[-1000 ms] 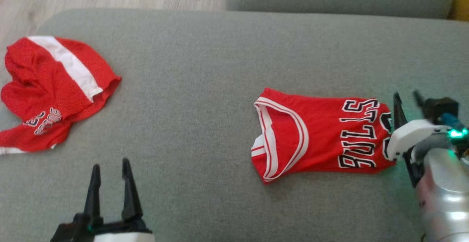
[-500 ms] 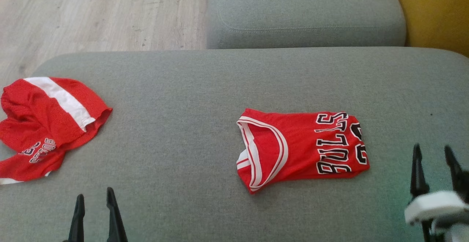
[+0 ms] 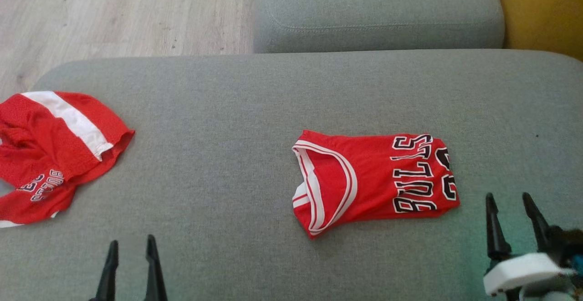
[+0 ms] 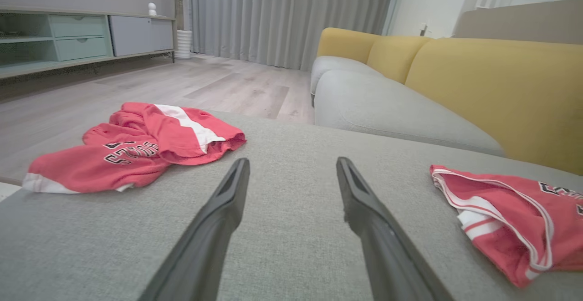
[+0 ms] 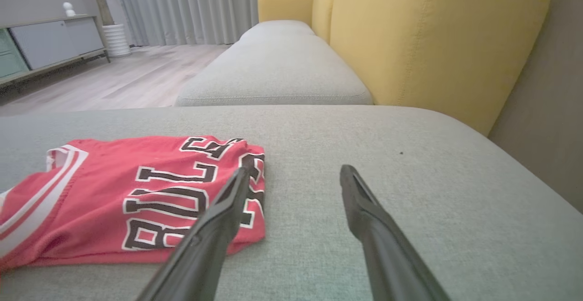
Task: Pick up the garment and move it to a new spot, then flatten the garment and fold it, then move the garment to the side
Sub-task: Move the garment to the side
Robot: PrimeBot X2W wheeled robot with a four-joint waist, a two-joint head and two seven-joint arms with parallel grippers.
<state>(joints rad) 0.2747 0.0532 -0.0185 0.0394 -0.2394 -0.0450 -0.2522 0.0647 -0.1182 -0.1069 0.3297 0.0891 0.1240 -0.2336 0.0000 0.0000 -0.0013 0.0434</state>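
A folded red jersey (image 3: pixel 373 180) with white trim and black BULLS lettering lies flat on the grey cushion (image 3: pixel 255 119), right of centre; the same jersey (image 5: pixel 132 191) lies left of my right fingers, and the jersey's (image 4: pixel 505 214) collar end sits at the right of the left wrist view. My right gripper (image 3: pixel 509 198) stands open just right of the jersey, apart from it, nothing between its fingers. My left gripper (image 3: pixel 130 245) is open at the lower left over bare cushion.
A crumpled pair of red shorts (image 3: pixel 50 150) with a white stripe lies at the cushion's left edge. A second grey seat cushion (image 3: pixel 373 12) and a yellow backrest (image 3: pixel 542 9) lie beyond. Wooden floor (image 3: pixel 114 14) is at the far left.
My right gripper has let go of the jersey's lettered end and drawn back to the lower right, open. The camera view has shifted. The jersey stays folded on the cushion.
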